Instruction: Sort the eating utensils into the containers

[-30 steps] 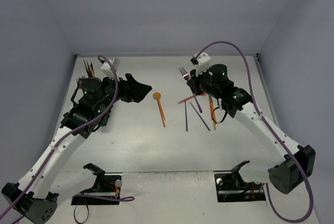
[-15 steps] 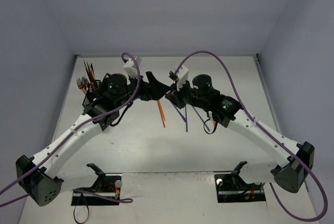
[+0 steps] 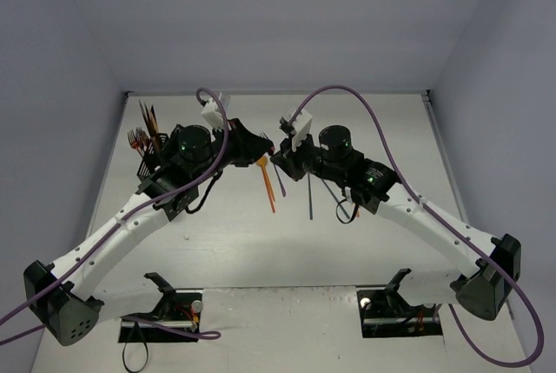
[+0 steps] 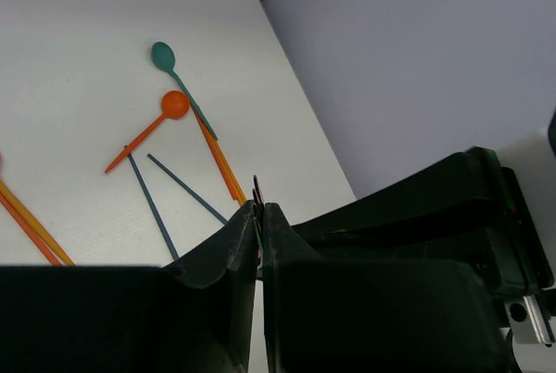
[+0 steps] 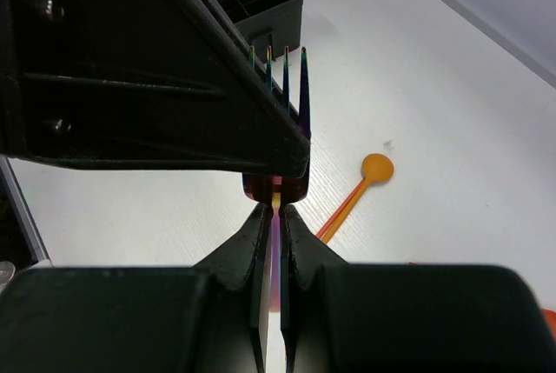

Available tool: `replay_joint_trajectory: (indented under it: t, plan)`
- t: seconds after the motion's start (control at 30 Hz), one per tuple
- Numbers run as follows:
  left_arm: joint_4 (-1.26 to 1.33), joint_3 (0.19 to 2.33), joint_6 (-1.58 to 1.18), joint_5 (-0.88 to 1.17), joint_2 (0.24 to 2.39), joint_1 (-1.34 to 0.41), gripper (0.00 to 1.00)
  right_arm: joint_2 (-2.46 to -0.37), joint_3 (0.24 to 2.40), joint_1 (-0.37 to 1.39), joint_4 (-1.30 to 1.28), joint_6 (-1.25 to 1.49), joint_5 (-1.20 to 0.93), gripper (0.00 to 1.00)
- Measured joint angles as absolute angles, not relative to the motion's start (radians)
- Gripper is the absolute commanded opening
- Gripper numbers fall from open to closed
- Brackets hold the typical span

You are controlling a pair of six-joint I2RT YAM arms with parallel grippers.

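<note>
Left fingers (image 4: 250, 221) pinched together on the iridescent fork (image 5: 286, 86), gripping its neck just below the tines. Right fingers (image 5: 264, 225) likewise clamped flat on the same fork, lower on the handle, with a thin purple-and-yellow strip of it showing between them. Both sets tip to tip over the middle of the counter (image 3: 217, 243) in the top view, left at 9 o'clock, right at 3 o'clock. Four prongs, green to violet, aimed at 12 o'clock in the right wrist view.

Black mesh caddy (image 3: 149, 157) at 10 o'clock on the counter, close beside the left arm's wrist. Forks (image 3: 137, 136) and copper-toned handles (image 3: 149, 116) upright inside; which compartments, impossible to tell.

Orange spoon (image 3: 268, 186) flat on the counter at 6 o'clock from the meeting point, bowl end toward 12. Dark blue handle (image 3: 310, 195) at 5 o'clock, more pieces partly hidden under the right arm.

In the left wrist view: teal spoon (image 4: 162, 55), second orange spoon (image 4: 174, 105) with its bowl just beside the teal handle, long orange utensil (image 4: 221, 164) and two dark blue handles at 6 o'clock from them.
</note>
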State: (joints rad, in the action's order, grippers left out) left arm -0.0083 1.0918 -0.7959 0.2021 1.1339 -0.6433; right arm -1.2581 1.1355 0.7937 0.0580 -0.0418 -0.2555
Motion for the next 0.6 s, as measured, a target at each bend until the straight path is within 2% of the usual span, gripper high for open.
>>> replay_joint_trajectory:
  t: [0.03, 0.17, 0.27, 0.43, 0.6]
  plan:
    - [-0.007, 1.089, -0.796, 0.197, 1.127, -0.649, 0.00, -1.259, 1.133, 0.794, 0.063, -0.042, -0.257, 0.04]
    - [-0.001, 1.075, -0.800, 0.176, 1.103, -0.653, 0.00, -1.260, 1.130, 0.798, 0.080, -0.040, -0.264, 0.34]
    - [0.006, 1.065, -0.797, 0.147, 1.083, -0.653, 0.00, -1.261, 1.120, 0.798, 0.079, -0.035, -0.263, 0.47]
    - [-0.027, 1.059, -0.734, 0.029, 1.025, -0.652, 0.00, -1.260, 1.093, 0.798, 0.080, -0.030, -0.255, 0.58]
    - [-0.195, 1.116, -0.594, -0.211, 0.981, -0.623, 0.00, -1.246, 1.030, 0.797, 0.078, -0.025, -0.215, 0.59]
